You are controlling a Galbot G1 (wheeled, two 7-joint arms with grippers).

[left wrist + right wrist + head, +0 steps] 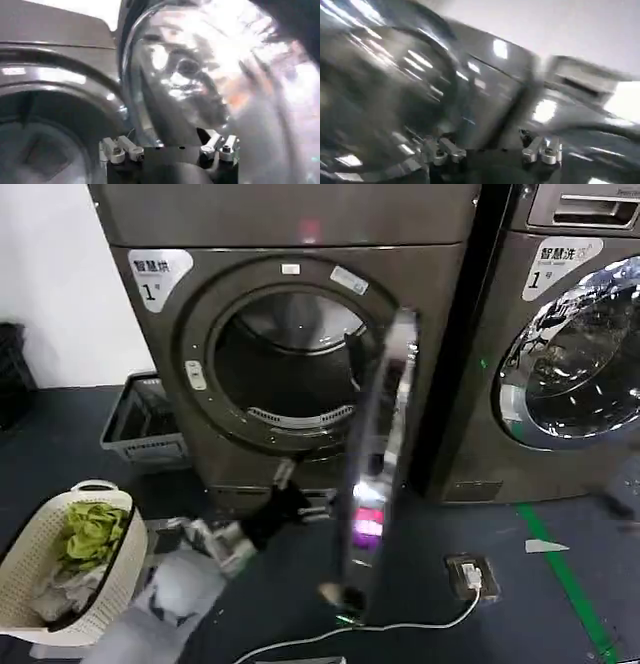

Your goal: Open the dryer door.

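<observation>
The dark grey dryer (pixel 300 224) stands ahead with its round drum opening (pixel 290 364) uncovered. Its door (pixel 378 454) is swung out on the right-hand hinge and stands edge-on toward me. My left gripper (pixel 284 476) is low in front of the dryer, just left of the door's lower part and apart from it. In the left wrist view the door's glass bowl (pixel 200 75) looms close beyond the left gripper (pixel 169 150), whose jaws stand spread with nothing between them. The right gripper (pixel 492 147) is also spread and empty, facing blurred machine fronts.
A second machine (pixel 575 354) with a shut glass door stands at the right. A white laundry basket (pixel 25 569) with clothes sits on the floor at the left, a grey crate (pixel 140 424) behind it. A charger and white cable (pixel 470 574) lie by green floor tape (pixel 565 574).
</observation>
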